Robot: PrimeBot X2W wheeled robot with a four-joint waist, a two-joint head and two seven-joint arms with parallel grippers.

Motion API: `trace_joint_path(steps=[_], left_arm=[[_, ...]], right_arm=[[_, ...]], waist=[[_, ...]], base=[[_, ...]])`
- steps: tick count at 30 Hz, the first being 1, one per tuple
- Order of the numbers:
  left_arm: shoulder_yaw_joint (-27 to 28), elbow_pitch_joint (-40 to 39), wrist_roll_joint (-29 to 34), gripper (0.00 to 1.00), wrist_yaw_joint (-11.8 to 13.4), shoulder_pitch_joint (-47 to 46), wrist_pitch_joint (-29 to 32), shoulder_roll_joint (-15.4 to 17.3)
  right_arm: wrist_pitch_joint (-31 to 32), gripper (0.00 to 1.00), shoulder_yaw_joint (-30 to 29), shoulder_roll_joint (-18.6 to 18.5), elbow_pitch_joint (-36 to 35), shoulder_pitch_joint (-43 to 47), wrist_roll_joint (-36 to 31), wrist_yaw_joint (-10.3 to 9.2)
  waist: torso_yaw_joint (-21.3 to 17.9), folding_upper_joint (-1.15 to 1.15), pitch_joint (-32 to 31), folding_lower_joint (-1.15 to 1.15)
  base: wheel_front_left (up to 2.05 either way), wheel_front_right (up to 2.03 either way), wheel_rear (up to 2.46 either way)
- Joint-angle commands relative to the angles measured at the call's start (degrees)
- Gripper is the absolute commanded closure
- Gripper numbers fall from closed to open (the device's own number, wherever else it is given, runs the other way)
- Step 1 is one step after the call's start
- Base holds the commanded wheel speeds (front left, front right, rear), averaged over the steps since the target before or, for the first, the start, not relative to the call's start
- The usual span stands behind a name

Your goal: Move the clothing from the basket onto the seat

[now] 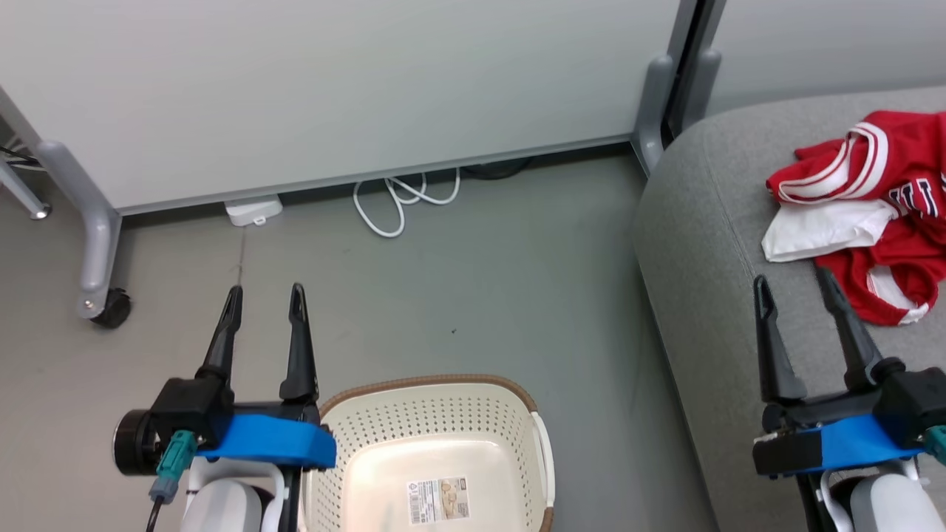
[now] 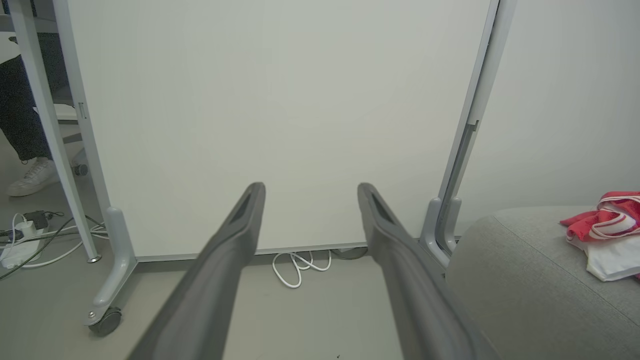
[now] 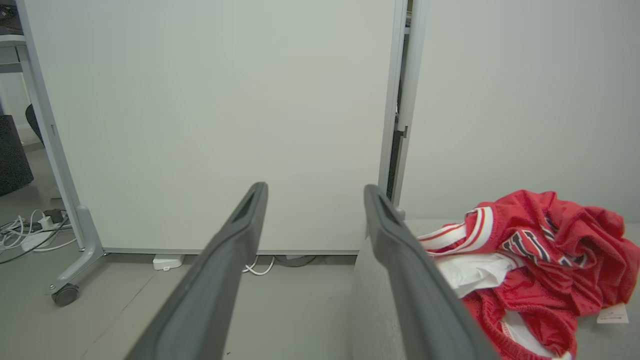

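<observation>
Head view: left gripper point(image 1: 266, 290) lower left and right gripper point(image 1: 792, 277) lower right, both spread wide and holding nothing; basket point(image 1: 429, 382) at bottom centre; clothing point(image 1: 879, 214) heaped upper right on the seat point(image 1: 702, 258). Left wrist view: clothing at right edge. Right wrist view: clothing lower right
</observation>
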Motion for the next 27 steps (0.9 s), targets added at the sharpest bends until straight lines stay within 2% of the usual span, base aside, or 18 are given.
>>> trace_joint_path(steps=[1,16,27], left_arm=[[0.52,0.18,0.61,0.0,-0.37,0.96,-0.26,-0.05],[3.22,0.78,1.87,0.0,-2.43,5.38,-0.27,-0.74],[2.54,1.23,1.13,0.0,-1.71,5.53,-0.27,-0.8]], right_arm=[[-0.04,0.0,0.09,0.45,-0.07,1.43,-0.5,0.02],[-0.04,0.0,0.98,2.73,2.09,5.88,-1.38,0.03],[-0.04,0.0,2.3,3.13,4.39,5.48,-0.7,0.03]], waist=[[1.08,0.0,-1.39,0.02],[3.34,0.0,-5.03,0.02],[4.11,0.0,-4.67,0.02]], base=[[0.0,0.0,0.0],[0.0,0.0,0.0],[0.0,0.0,0.0]])
